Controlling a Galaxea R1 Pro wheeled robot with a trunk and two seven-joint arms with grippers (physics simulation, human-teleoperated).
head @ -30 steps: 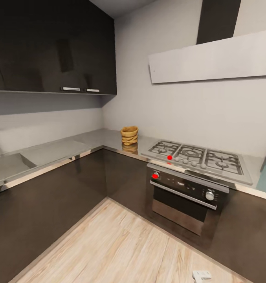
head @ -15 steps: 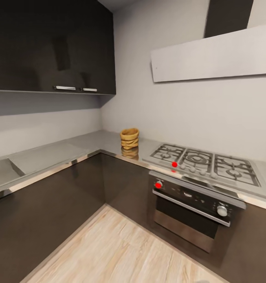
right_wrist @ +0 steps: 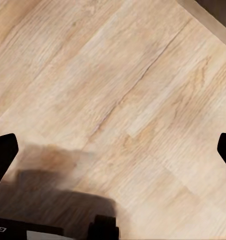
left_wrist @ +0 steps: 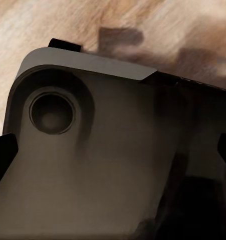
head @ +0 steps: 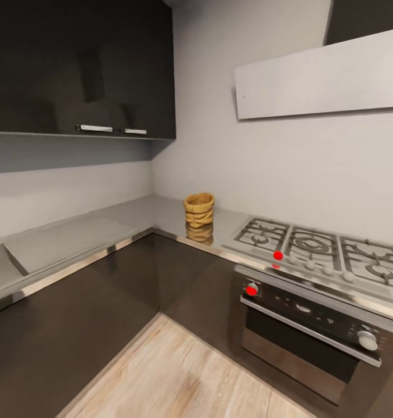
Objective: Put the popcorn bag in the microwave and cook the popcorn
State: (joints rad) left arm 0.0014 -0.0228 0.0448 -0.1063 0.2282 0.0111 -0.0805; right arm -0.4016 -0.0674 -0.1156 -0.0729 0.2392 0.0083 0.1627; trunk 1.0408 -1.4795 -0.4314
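Observation:
The popcorn bag (head: pixel 199 209), a small tan-brown wrinkled sack with a rolled rim, stands upright on the glossy grey countertop (head: pixel 161 216) in the kitchen corner, left of the gas hob (head: pixel 321 247). Its reflection shows on the steel below it. The microwave is out of view, and any popcorn is hidden inside the sack. My left gripper (left_wrist: pixel 113 155) is open, with dark fingertips (left_wrist: pixel 1 157) wide apart over the robot's own grey base. Above the wooden floor (right_wrist: pixel 123 90), my right gripper (right_wrist: pixel 113 150) is open too, holding nothing.
A steel oven (head: pixel 312 325) with red-marked knobs sits under the hob. A flat white hood (head: pixel 318 78) hangs above it. Dark upper cabinets (head: pixel 80 64) line the left wall, and dark cabinet fronts (head: pixel 62 325) run beneath the counter. Wooden floor (head: pixel 179 377) lies between them.
The camera has moved closer and turned: the whole picture shifted right, the bag and hob look larger, and the pale blue edge at the right has left the view.

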